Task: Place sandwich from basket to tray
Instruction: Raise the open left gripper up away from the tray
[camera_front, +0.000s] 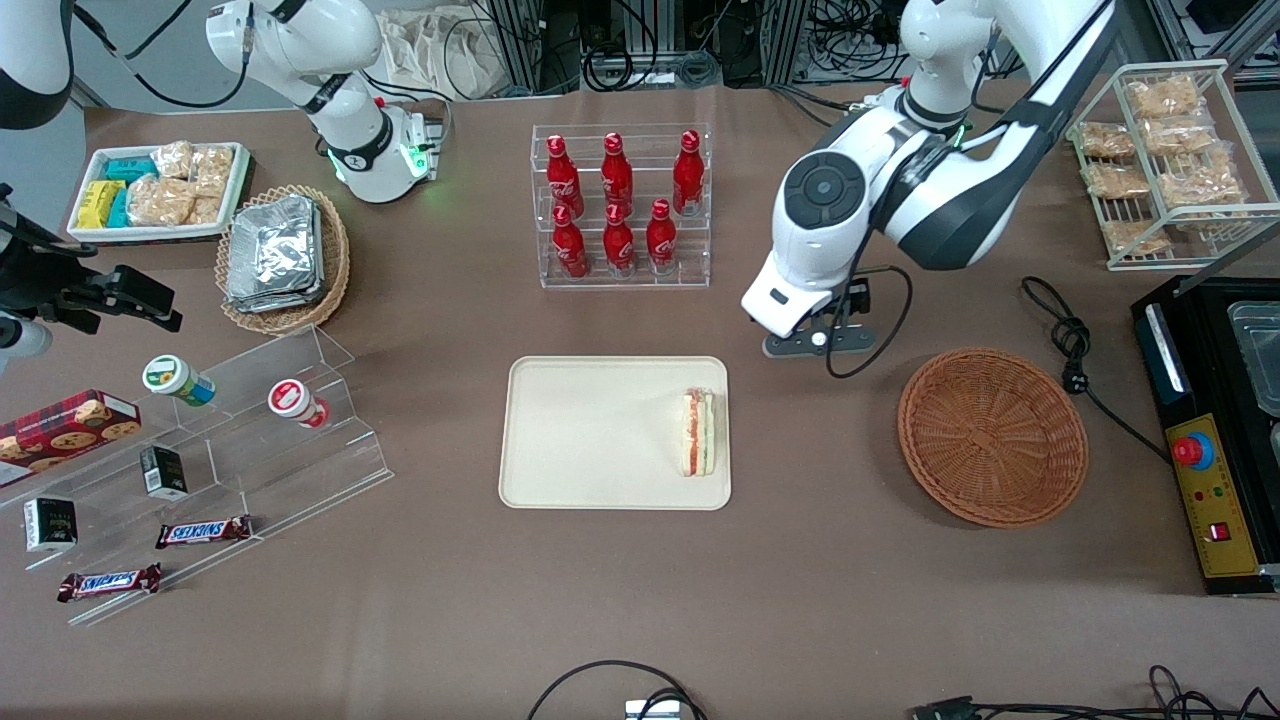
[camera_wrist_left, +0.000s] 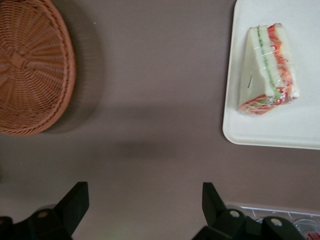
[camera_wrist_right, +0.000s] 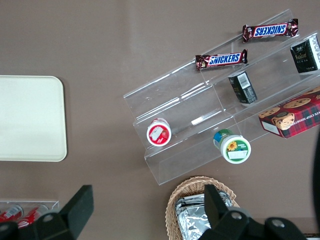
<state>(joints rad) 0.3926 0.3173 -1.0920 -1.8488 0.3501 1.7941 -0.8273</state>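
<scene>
The sandwich (camera_front: 698, 432) (camera_wrist_left: 267, 70), a wrapped white wedge with red and green filling, lies on the cream tray (camera_front: 590, 440) (camera_wrist_left: 280, 135) close to the rim that faces the basket. The round reddish-brown basket (camera_front: 992, 436) (camera_wrist_left: 30, 65) stands beside the tray toward the working arm's end of the table, with nothing in it. My gripper (camera_front: 815, 340) (camera_wrist_left: 145, 192) hangs open above bare table, over the gap between tray and basket and farther from the front camera than both. Nothing is between its fingers.
A clear rack of red bottles (camera_front: 620, 205) stands farther from the front camera than the tray. A black cable (camera_front: 1075, 350) and a black machine (camera_front: 1215, 430) lie beside the basket. A wire rack of bagged snacks (camera_front: 1165, 160) is at the working arm's end. A clear stepped stand (camera_front: 260, 420) is at the parked arm's end.
</scene>
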